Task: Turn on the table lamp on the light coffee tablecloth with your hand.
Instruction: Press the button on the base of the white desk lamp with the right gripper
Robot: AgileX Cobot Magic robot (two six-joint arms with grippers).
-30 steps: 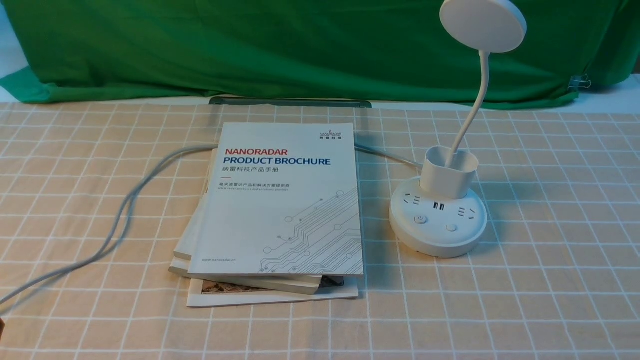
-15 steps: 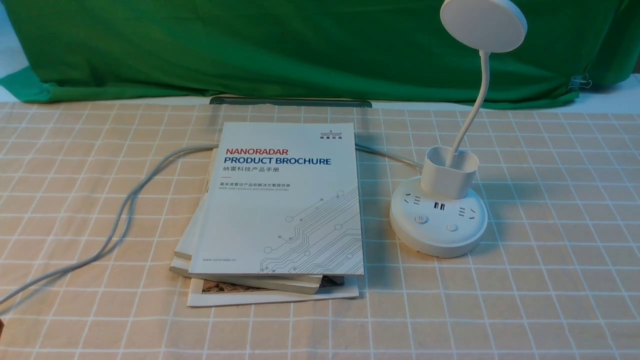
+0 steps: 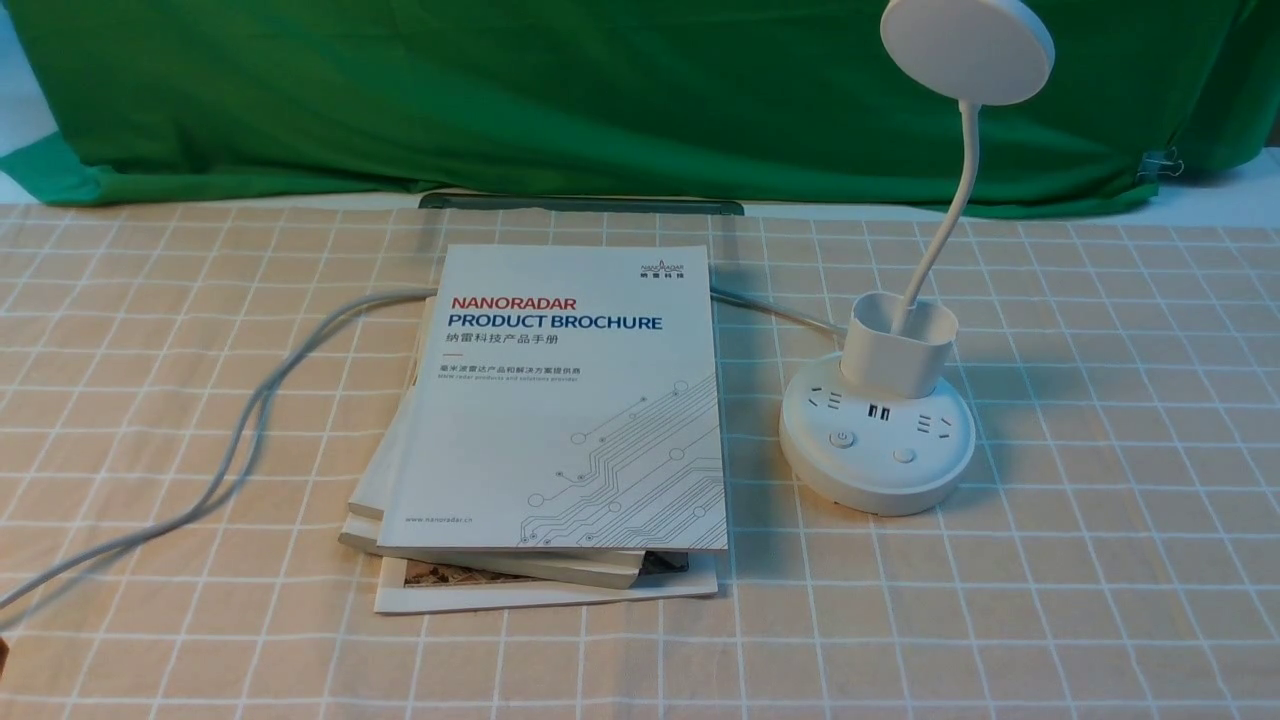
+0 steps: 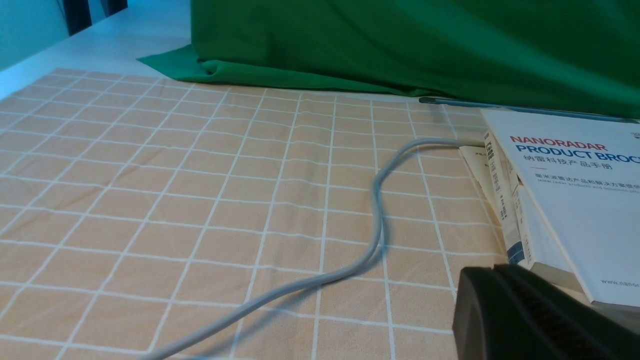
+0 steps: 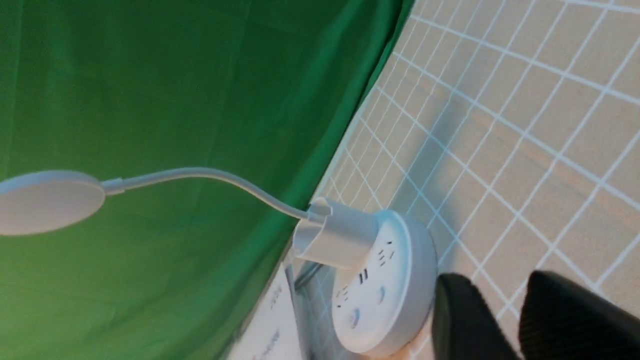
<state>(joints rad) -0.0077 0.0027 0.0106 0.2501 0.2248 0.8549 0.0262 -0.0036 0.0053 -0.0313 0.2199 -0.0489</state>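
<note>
The white table lamp (image 3: pixel 877 440) stands on the light coffee tablecloth (image 3: pixel 1100 560), right of centre. Its round base carries sockets and two buttons (image 3: pixel 843 438). A thin neck rises from the cup holder to the disc head (image 3: pixel 966 48), which looks unlit. Neither arm shows in the front view. In the right wrist view the lamp (image 5: pixel 380 295) lies just ahead of my right gripper (image 5: pixel 497 282), the hand, which is open and empty, one finger close beside the base's rim. My left gripper (image 4: pixel 492 270) is shut and empty, low over the cloth by the books.
A stack of brochures (image 3: pixel 560 420) lies left of the lamp. The lamp's grey cable (image 3: pixel 250 420) runs from behind the stack to the front left edge. A green cloth (image 3: pixel 600 100) hangs along the back, with a dark flat strip (image 3: pixel 580 204) at its foot.
</note>
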